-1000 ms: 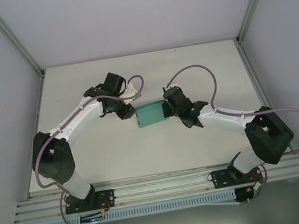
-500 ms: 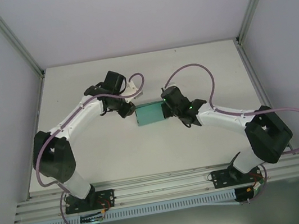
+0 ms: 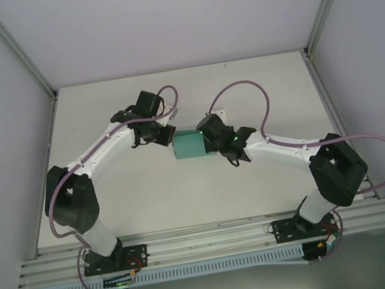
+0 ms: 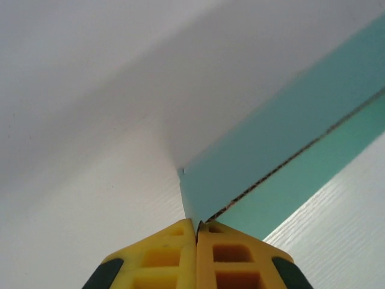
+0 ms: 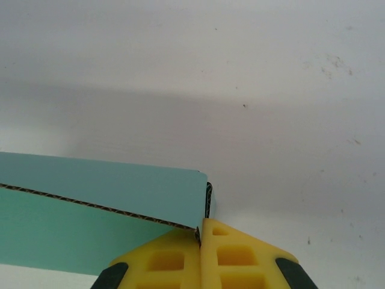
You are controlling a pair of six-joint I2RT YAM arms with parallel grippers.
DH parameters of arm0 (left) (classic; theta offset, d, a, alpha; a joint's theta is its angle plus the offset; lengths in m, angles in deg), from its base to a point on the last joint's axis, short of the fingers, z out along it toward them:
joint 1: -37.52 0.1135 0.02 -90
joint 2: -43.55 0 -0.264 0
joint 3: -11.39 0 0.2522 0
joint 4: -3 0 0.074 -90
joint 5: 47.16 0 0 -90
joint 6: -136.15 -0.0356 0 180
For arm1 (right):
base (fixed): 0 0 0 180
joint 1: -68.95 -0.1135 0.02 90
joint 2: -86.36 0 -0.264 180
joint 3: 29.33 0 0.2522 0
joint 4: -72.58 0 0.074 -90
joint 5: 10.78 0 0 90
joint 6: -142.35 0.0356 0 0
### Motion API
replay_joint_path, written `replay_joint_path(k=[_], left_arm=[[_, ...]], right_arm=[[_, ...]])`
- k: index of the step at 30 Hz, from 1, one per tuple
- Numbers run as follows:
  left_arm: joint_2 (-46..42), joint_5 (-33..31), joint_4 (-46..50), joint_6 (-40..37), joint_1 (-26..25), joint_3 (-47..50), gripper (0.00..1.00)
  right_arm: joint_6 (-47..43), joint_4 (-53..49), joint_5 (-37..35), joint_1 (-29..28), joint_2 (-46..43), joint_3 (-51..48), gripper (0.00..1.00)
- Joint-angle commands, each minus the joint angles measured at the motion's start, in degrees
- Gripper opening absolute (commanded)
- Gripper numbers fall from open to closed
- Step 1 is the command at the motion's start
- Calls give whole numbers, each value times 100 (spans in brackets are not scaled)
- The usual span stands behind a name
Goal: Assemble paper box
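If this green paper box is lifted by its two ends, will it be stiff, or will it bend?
The paper box should be fairly stiff: its cut edge shows corrugated card. It looks light, being thin card. Pinched only at its corners, it may twist or crease if the jaws pull unevenly.

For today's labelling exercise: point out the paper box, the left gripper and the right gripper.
paper box (image 3: 188, 147): top view, teal face.
left gripper (image 4: 197, 232): left wrist view, between closed fingertips.
right gripper (image 5: 201, 232): right wrist view, between closed fingertips.
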Motion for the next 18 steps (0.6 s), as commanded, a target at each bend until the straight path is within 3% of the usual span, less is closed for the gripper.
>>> replay_joint_path(k=[1, 8, 18], left_arm=[[84, -24, 16, 1287, -180, 265, 0], [97, -32, 594, 1515, -222, -235, 0], [821, 510, 1728, 1543, -210, -1191, 0]], right_arm=[[736, -891, -118, -187, 353, -139, 0], [853, -1033, -237, -289, 529, -29, 0], [915, -986, -311, -323, 616, -127, 0]])
